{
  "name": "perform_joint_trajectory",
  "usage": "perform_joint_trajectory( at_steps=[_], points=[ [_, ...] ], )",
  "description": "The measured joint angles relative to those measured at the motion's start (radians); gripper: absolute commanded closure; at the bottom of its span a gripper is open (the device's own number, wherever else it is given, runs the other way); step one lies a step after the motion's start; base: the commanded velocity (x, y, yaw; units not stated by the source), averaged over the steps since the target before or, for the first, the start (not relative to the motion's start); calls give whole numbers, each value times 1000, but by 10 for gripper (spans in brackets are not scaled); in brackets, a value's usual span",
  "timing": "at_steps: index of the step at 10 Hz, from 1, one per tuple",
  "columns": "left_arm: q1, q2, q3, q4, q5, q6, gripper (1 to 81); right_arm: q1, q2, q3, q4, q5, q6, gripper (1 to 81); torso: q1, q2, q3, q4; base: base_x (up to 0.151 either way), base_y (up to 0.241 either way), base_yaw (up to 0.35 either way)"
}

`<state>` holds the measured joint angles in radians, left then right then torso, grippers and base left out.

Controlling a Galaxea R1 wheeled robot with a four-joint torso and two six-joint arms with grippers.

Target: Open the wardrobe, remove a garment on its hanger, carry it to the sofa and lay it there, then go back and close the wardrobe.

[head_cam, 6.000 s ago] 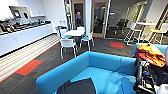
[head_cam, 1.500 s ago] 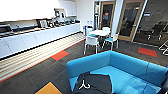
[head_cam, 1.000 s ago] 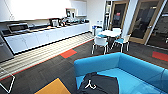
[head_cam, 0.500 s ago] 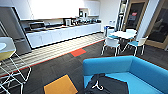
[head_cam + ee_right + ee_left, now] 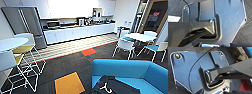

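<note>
Twice drawing a blank on the claws: not managing to tell open from closed for the left claw, nor for the right claw, with dark robot plate and a jointed bar taking up much of both wrist views over dark carpet.

Looking forward and down from the head view into a kitchen-lounge. Finding the garment point(image 5: 117, 87) lying spread, black and soft, on the seat of the sofa point(image 5: 130, 70), at the near end by the curved blue back. Seeing the hanger point(image 5: 106, 87) resting on the garment, white and thin, its exact shape being too blurred to trace.

Noting an orange floor tile point(image 5: 68, 83) just beside the sofa on the dark carpet, and a red floor tile point(image 5: 88, 52) farther off, near the striped flooring. Passing over a white table point(image 5: 140, 37) with white chairs point(image 5: 126, 45) around it, beyond the sofa. Catching a wire-legged stool point(image 5: 23, 49) with a yellow seat near a round tabletop point(image 5: 11, 43). Taking in a long white counter point(image 5: 77, 32) along the far wall, with a grey fridge point(image 5: 27, 23) at its end.
</note>
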<state>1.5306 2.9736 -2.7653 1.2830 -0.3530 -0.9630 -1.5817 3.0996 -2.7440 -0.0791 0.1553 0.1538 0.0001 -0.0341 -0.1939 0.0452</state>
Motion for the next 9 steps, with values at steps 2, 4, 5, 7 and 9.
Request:
perform_joint_trajectory(
  at_steps=[2,4,5,7,9],
  points=[
    [0,4,0,-1,2,0,10,0,0,0,0,-1,0,10,0,0,0,0,0,0,333],
    [1,5,0,-2,20,-1,10,0,0,0,0,-1,0,10,0,0,0,0,0,0,333],
    [3,5,0,-2,21,-1,10,0,0,0,0,-3,0,10,0,0,1,0,0,0,333],
    [4,5,0,-2,23,-1,10,-3,0,0,0,-6,0,10,0,0,31,0,0,0,333],
    [6,7,0,-3,27,0,10,-5,0,0,0,-5,0,10,-1,-1,56,0,0,0,333]
  ],
)
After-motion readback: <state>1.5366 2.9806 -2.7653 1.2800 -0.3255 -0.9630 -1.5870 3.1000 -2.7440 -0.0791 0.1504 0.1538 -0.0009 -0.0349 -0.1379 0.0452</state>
